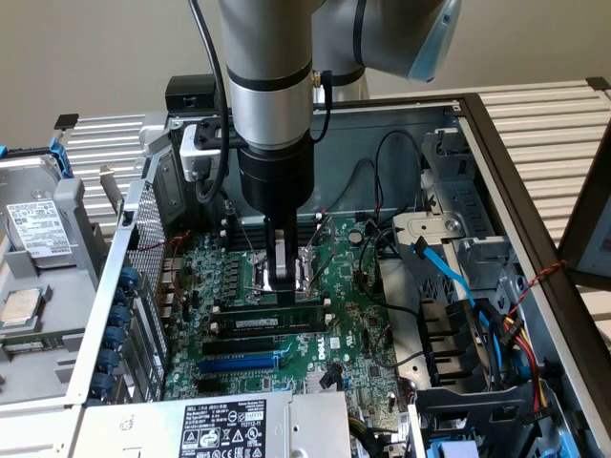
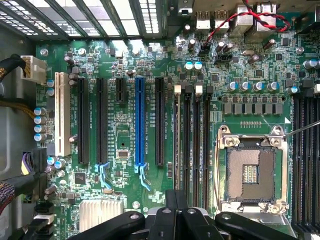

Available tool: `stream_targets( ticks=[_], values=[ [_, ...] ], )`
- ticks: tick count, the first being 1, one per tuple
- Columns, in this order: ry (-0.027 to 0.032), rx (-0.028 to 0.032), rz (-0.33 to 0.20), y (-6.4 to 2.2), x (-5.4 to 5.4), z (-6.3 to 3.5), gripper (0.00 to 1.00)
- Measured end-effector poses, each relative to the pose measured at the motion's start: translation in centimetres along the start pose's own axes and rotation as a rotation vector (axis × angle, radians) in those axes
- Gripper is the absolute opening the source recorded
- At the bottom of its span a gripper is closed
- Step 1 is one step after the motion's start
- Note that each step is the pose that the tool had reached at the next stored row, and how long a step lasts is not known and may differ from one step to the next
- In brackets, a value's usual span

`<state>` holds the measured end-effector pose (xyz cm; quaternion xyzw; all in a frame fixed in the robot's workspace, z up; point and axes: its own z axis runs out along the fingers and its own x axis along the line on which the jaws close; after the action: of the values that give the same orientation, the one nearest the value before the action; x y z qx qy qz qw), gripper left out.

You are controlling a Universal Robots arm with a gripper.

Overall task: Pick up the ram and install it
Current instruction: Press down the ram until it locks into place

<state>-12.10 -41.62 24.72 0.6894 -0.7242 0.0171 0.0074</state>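
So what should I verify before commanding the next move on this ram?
1. Gripper shut: ok.
2. Gripper over the ram, near its middle: ok.
3. Ram actually clamped between the fingers: cannot tell.
4. Ram parallel to the black slots: ok.
5. Ram fully seated, end latches closed: cannot tell.
6. Blue cable away from the slots, off to the exterior view's right: ok.

A green motherboard point(image 2: 125, 125) carries 1 blue slot point(image 2: 140, 122), 1 white slot point(image 2: 61, 114) and black slots point(image 2: 83, 120). A silver and black robot arm point(image 1: 272, 105) hangs above. Red and black twisted wires point(image 2: 240, 22) cross grey metal.
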Motion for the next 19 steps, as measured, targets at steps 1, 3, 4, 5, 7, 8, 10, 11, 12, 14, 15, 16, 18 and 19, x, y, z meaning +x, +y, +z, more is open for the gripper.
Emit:
stream_targets(
  ticks=[1, 3, 4, 5, 7, 8, 10, 11, 12, 14, 15, 16, 18, 19],
  values=[
    [0.0001, -0.0001, 0.000, -0.21, 0.0, 0.08, 0.10],
    [0.0001, -0.0002, 0.000, -0.71, -0.1, 0.43, 0.10],
    [0.0000, -0.0001, 0.000, -0.82, -0.1, 0.61, 0.10],
    [0.0000, -0.0001, 0.000, -0.87, -0.1, 0.80, 0.10],
    [0.0000, -0.0001, 0.000, -0.88, -0.1, 1.16, 0.10],
    [0.0000, -0.0001, 0.000, -0.88, -0.1, 1.31, 0.10],
    [0.0001, -0.0002, 0.000, -0.89, -0.1, 1.41, 0.10],
    [0.0002, -0.0003, 0.000, -0.89, -0.1, 1.41, 0.10],
    [0.0003, -0.0003, 0.000, -0.89, -0.1, 1.41, 0.10],
    [-0.0001, -0.0001, 0.000, -0.89, -0.1, 1.46, 0.10],
    [-0.0003, 0.0000, 0.000, -0.89, -0.1, 1.50, 0.10],
    [-0.0003, 0.0000, 0.000, -0.89, -0.1, 1.53, 0.10],
    [-0.0001, -0.0001, 0.000, -0.89, -0.1, 1.62, 0.10],
    [0.0000, -0.0001, 0.000, -0.89, -0.1, 1.68, 0.10]
  ],
)
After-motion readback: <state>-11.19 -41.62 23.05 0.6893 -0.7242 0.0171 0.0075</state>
